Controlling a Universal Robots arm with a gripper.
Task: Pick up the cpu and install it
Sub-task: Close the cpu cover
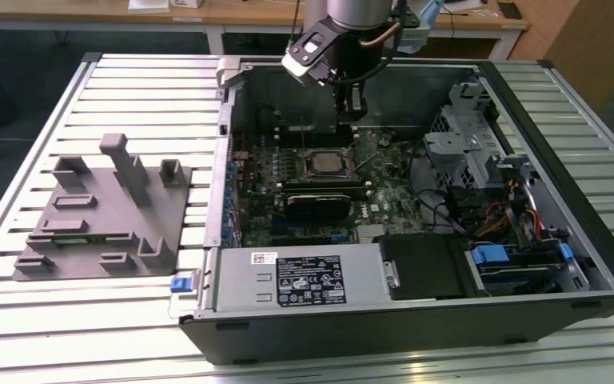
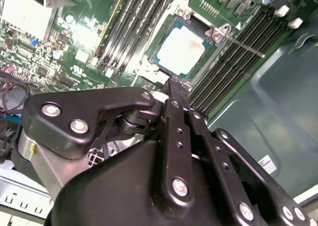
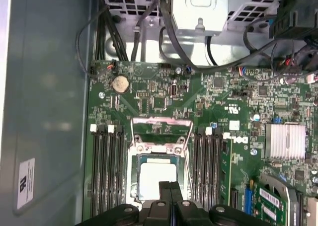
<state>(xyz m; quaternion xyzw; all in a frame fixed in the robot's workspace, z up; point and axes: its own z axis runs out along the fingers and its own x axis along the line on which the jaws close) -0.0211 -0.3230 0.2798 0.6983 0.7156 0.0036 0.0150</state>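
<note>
Okay, exterior view: open computer case (image 1: 392, 332) on counter (image 1: 125, 320); cpu (image 1: 323, 164) lies on the motherboard inside it. Second wrist view: jaws closed together, holding nothing, tips just beside the cpu's edge. First wrist view: cpu in socket (image 3: 132, 171), retaining frame flipped open. Likely best: chip flat and square, touch light.

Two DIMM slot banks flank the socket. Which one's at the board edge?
The bank beside the bare grey case panel; the other bank has green board and a silver heatsink beyond it.
</note>
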